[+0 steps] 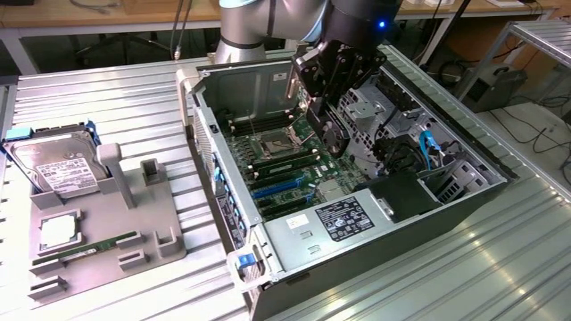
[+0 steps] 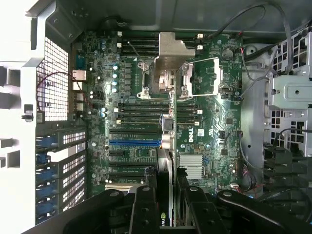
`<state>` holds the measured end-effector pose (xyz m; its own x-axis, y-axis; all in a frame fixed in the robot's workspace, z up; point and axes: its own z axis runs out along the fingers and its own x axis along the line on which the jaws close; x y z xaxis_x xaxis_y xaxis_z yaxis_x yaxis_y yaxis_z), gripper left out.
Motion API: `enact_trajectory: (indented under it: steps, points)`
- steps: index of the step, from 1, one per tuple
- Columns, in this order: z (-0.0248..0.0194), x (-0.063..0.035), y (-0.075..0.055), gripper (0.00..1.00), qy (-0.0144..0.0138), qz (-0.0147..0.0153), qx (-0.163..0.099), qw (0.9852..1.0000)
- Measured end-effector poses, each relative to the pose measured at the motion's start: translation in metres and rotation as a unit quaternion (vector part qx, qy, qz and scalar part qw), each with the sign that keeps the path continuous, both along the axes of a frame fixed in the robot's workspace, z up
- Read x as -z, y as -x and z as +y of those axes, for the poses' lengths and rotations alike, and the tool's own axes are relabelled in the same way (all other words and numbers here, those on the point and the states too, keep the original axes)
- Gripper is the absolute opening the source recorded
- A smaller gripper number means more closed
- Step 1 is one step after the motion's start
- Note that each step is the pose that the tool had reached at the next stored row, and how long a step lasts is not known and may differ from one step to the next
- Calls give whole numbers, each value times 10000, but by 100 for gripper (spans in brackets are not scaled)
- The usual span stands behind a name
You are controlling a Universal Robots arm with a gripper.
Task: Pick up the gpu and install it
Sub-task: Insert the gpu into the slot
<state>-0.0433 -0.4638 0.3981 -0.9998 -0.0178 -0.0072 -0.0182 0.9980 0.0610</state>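
Your pincer [image 1: 325,119] hangs inside the open grey metal computer case [image 1: 200,120], partway closed and clamped on the gpu [image 1: 332,139], a thin dark card held on edge above the green motherboard [image 1: 283,170]. From the exterior view you can't tell whether the card's lower edge meets the board.

Look through the wrist view: the gpu [image 2: 165,165] runs edge-on up the middle, pinched between two black fingers [image 2: 145,207]. It sits between a long blue slot [image 2: 134,144] and a small silver finned heatsink [image 2: 190,165].

The exterior view adds the surroundings. On the ribbed metal worktop [image 1: 107,100], at that view's left and well apart from the case, a grey moulded holder [image 1: 152,227] carries a silver boxy hard drive with a white label [image 1: 55,167] and a slim green memory stick [image 1: 89,249].
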Motion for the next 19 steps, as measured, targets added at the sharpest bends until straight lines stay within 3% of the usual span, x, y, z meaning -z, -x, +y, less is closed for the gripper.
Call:
enact_trajectory:
  steps: [8, 11, 13, 14, 19]
  points:
    - [0, 0, 0, 26, 0, 0, -16, 10000]
    - [0, 1, 0, 26, 0, -2, -343, 9994]
    - [0, 3, 0, 26, -1, -3, -710, 9975]
    - [0, 4, 0, 26, -1, -3, -926, 9957]
    - [0, 7, 0, 26, -2, -6, -1430, 9897]
